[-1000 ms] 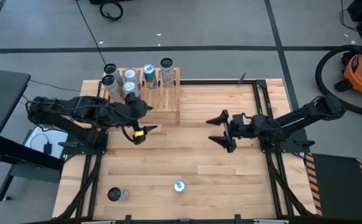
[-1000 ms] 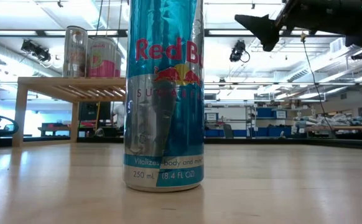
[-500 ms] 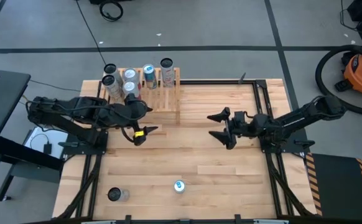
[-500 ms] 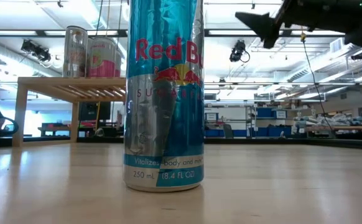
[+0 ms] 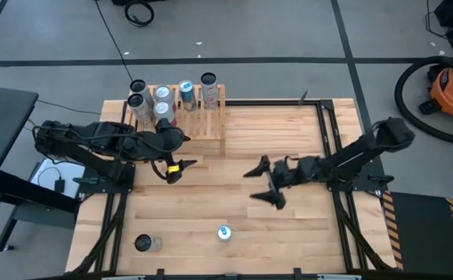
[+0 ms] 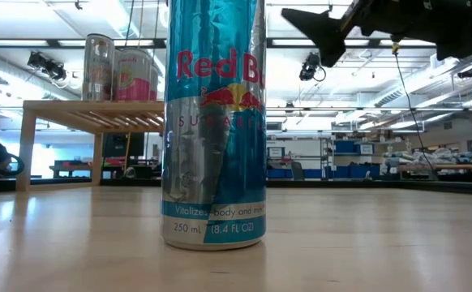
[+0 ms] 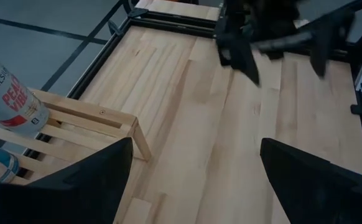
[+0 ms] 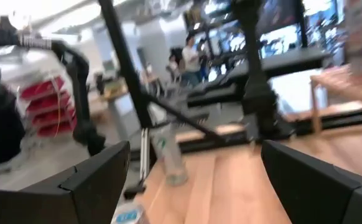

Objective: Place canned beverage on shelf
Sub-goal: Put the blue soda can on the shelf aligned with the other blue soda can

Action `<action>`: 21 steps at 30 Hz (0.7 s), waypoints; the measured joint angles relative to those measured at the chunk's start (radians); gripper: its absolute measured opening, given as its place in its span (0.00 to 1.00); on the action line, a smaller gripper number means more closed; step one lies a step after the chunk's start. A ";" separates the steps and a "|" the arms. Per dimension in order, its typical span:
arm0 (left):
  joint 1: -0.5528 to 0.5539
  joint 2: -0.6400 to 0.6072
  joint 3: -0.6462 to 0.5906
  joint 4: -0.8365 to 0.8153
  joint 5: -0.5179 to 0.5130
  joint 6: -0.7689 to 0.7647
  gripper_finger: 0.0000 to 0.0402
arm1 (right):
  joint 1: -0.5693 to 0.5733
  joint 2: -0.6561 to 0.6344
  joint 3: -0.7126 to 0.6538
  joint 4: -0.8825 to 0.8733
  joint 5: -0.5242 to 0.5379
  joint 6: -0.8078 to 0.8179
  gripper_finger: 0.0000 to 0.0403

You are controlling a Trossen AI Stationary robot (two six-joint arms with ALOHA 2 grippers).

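Blue-and-silver Red Bull can (image 5: 224, 232) stands upright on the plank tabletop (image 5: 234, 155) near its front edge, a short way in front of the right gripper (image 5: 261, 182) and apart from it; that gripper hangs over mid-table, fingers spread wide, nothing between them. The shelf (image 5: 199, 117) sits well beyond it at the far left corner, carrying several upright cans (image 5: 163, 96) on its slats; the left gripper (image 5: 173, 166) waits just in front of the shelf, fingers apart and empty in its wrist view. One more can (image 5: 145, 243) stands at the front left corner, farther from the right gripper than the Red Bull can.
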 joint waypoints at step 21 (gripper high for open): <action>0.000 0.000 0.000 -0.042 0.000 -0.056 0.90 | 0.180 0.485 0.306 0.001 -0.076 -0.104 0.93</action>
